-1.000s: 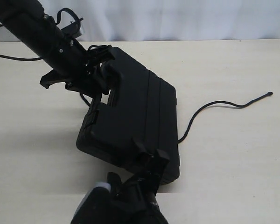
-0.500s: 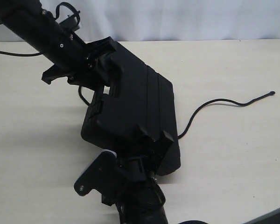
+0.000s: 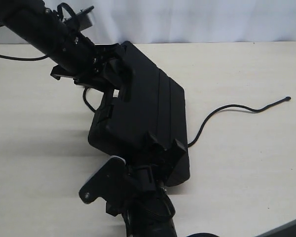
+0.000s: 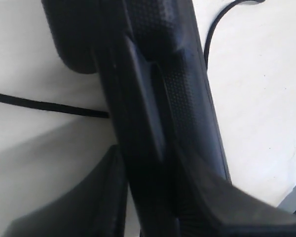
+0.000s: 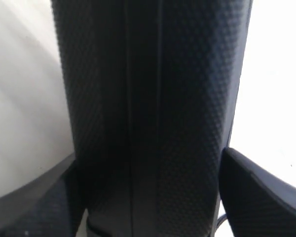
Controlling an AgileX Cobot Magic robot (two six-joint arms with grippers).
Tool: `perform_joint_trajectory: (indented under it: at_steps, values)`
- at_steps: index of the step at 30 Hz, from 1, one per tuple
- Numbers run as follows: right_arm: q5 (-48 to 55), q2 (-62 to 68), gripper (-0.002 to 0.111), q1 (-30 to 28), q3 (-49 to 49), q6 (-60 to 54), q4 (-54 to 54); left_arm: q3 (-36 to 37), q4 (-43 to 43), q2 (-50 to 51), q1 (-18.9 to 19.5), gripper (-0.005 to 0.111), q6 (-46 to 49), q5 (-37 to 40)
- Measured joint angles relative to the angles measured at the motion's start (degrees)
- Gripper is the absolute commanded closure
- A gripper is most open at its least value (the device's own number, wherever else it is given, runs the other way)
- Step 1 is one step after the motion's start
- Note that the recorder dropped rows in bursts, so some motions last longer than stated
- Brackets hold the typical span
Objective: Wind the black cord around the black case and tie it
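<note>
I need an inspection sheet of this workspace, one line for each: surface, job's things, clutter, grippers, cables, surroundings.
Surface: pale table with a wood-grain look.
Job's things: black case is held between both grippers. The black cord comes out from under the case's right side and lies across the table, with its knob tip free. It is not yet wrapped.
Clutter: nothing seen.
Grippers: left gripper is shut on the case's handle end. The right gripper is shut on the opposite end.
Cables: a thin arm cable lies beside the left arm.
Surroundings: white backdrop behind the table.
</note>
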Motion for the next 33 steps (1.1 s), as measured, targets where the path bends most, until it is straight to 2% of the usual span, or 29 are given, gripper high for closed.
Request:
perform_joint_trajectory:
  at_steps: [5,8,13,16,20,24,27,33]
  values:
    - [0.0,0.0,0.104,0.0,0.0,0.1,0.0,0.0,0.9,0.0,0.0,0.065,1.3,-0.4]
    - [0.0,0.0,0.104,0.0,0.0,0.0,0.0,-0.4,3.2,-0.1,-0.1,0.054,5.1,-1.5]
    - [0.4,0.0,0.104,0.0,0.0,1.7,0.6,-5.4,6.1,-0.2,-0.1,0.054,7.1,-1.1]
    - [0.8,0.0,0.104,0.0,0.0,3.5,0.7,-10.5,10.8,-1.5,-0.1,0.054,7.1,0.2]
    - [1.7,0.0,0.104,-0.1,0.0,7.1,1.0,-13.7,24.3,-3.8,-0.1,0.054,7.2,0.5]
    - [2.1,0.0,0.104,-0.1,0.0,8.1,1.4,-12.0,38.3,-3.9,-0.1,0.054,7.3,-0.4]
    - [2.2,0.0,0.104,-0.1,0.0,8.5,1.7,-8.2,44.9,-1.7,0.0,0.054,7.3,-5.2]
    - [2.3,0.0,0.104,-0.1,-0.1,8.6,2.1,-4.1,48.5,4.5,0.0,0.054,7.2,-16.1]
